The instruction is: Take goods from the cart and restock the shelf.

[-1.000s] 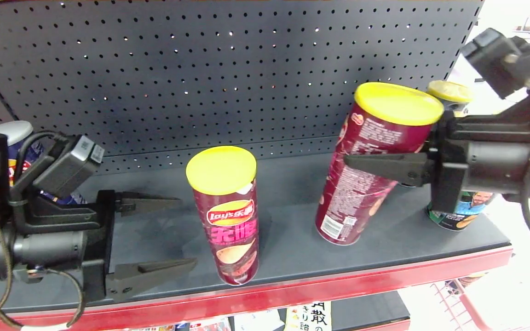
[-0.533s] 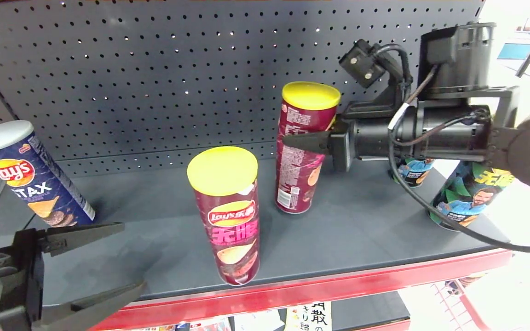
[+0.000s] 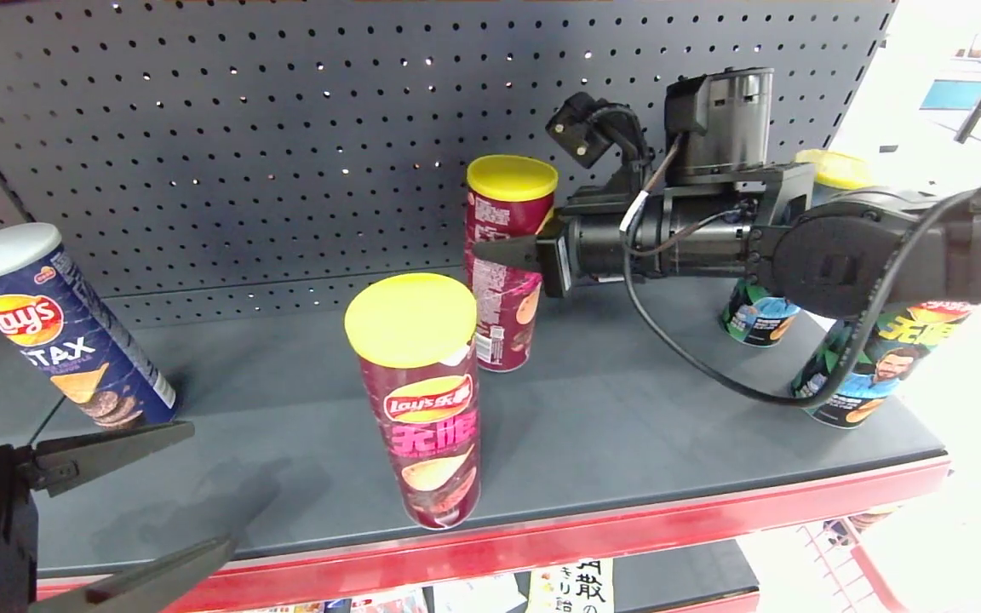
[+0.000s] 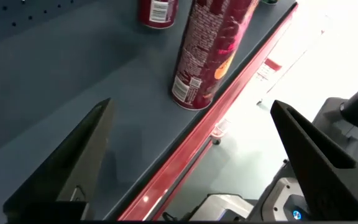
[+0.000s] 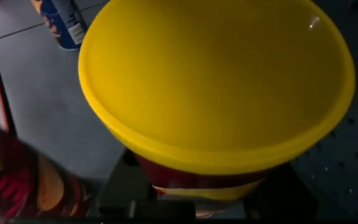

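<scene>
- Clamped in the right claw: a maroon can with a yellow lid, upright, gripped on its upper half.
- Set deep on the shelf, close to the pegboard, at 12 o'clock from the second maroon can; cannot tell whether its base touches the shelf.
- Standing near the front red lip, at shelf centre: that second maroon can, ungripped.
- Spread wide at 7 o'clock, off the front edge: the left claw, holding nothing.
- Standing upright at 9 o'clock: a blue can with a white lid.
- Parked at 3 o'clock, behind the right arm: two green cans.
</scene>
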`<state>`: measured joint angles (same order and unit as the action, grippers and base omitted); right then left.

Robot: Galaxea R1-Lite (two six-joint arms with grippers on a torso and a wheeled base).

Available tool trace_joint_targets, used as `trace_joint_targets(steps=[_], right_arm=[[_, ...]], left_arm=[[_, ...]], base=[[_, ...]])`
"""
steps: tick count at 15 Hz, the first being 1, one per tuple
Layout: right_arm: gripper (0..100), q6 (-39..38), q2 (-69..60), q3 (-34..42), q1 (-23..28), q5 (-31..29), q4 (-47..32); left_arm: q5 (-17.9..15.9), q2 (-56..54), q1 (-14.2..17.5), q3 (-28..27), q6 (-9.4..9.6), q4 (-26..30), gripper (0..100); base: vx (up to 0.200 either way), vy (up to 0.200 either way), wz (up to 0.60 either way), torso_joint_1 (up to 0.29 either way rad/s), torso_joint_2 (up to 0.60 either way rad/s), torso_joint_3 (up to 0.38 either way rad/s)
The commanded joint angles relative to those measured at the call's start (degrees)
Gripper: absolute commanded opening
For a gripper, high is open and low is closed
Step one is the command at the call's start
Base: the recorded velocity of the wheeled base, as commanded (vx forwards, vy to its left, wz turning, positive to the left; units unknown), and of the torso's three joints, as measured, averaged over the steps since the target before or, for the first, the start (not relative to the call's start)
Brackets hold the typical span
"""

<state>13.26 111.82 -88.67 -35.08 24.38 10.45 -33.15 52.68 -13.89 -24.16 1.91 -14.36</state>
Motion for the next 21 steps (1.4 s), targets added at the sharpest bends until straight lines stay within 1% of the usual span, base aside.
trace_joint_targets(steps=[1, 3, 8, 13, 17, 18, 21], right_arm=[[0, 0.0, 3.7, -3.3, -0.8, 0.1, 0.0], [0, -0.2, 4.7, -4.8, -1.9, 0.0, 0.0], [0, 0.0, 4.9, -4.5, -2.4, 0.0, 0.0], [0, -0.5, 4.5, -4.6, -4.5, -0.2, 0.0], [0, -0.5, 4.5, -4.3, -4.6, -0.5, 0.0], [100, -0.6, 4.5, -4.2, -4.6, -0.5, 0.0], [100, -1.9, 2.5, -1.7, -5.0, -0.6, 0.0]], left_arm=[[0.5, -0.6, 0.0, 0.0, 0.02, -0.1, 100], [0.8, -1.3, 0.0, 0.2, -0.07, 0.0, 100], [0.8, -1.5, 0.0, 0.8, -0.42, -0.1, 100], [0.8, -1.8, 0.0, 1.0, -0.33, -0.1, 100], [0.8, -2.0, 0.0, 0.9, -0.33, -0.1, 100], [0.8, -2.0, 0.0, 1.0, -0.33, -0.1, 100], [0.8, -2.1, 0.0, 1.0, -0.33, 0.0, 100]], base=[[0.0, 0.0, 0.0, 0.0, 0.0, 0.0], [0.0, 0.0, 0.0, 0.0, 0.0, 0.0], [0.0, 0.0, 0.0, 0.0, 0.0, 0.0], [0.0, 0.0, 0.0, 0.0, 0.0, 0.0], [0.0, 0.0, 0.0, 0.0, 0.0, 0.0], [0.0, 0.0, 0.0, 0.0, 0.0, 0.0], [0.0, 0.0, 0.0, 0.0, 0.0, 0.0]])
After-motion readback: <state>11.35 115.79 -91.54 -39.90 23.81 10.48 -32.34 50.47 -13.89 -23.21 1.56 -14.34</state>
